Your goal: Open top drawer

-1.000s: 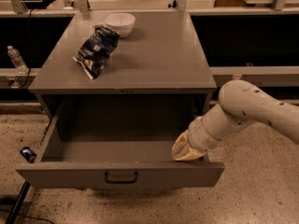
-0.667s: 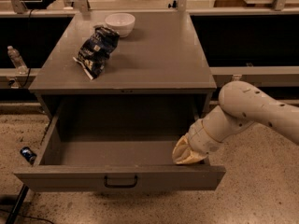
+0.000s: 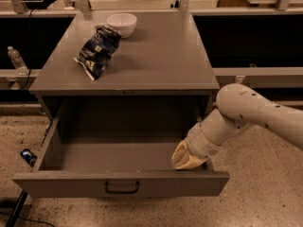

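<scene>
Grey sheet metal makes up the top drawer [image 3: 118, 156], which stands far out from its cabinet [image 3: 161, 56], a deep rectangular tray with a smooth flat floor and straight walls. A small dark bracket handle [image 3: 122, 188] sits at the middle of the drawer's wide front panel. The gripper [image 3: 187, 157], a cream, rounded, ribbed piece, rests inside the drawer at its front right corner, just behind the front panel. It is closed. The glossy white arm [image 3: 251, 115] reaches in over the drawer's right wall.

Above and behind the drawer, on the matte cabinet top, lie a crumpled dark blue chip bag [image 3: 97, 51] and, further back, a round white bowl [image 3: 121, 23]. Left of the drawer and behind it, a clear plastic bottle [image 3: 16, 60] stands upright on a ledge. Speckled stone flooring [image 3: 265, 193] surrounds the drawer.
</scene>
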`<move>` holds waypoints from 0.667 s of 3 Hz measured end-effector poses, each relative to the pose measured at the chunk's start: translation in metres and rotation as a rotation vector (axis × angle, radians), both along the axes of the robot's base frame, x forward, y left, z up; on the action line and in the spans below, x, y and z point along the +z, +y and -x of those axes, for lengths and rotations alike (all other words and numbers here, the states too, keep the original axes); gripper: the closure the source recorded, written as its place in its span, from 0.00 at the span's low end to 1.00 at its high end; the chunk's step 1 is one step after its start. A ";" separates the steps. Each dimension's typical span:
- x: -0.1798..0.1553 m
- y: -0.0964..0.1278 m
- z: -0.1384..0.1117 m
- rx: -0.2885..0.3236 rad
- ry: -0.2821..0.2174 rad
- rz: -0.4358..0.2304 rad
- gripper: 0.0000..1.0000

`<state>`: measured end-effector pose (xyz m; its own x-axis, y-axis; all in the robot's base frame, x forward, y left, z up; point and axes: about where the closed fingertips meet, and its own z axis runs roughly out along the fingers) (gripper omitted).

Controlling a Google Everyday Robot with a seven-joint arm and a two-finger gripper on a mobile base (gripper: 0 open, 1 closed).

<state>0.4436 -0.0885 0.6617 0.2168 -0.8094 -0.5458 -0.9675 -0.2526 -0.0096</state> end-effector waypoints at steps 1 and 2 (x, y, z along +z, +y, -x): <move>-0.007 0.004 -0.005 0.002 0.031 0.014 1.00; -0.006 0.006 -0.013 0.006 0.019 0.012 1.00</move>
<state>0.4561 -0.0821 0.6561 0.2111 -0.8146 -0.5402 -0.9661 -0.2581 0.0116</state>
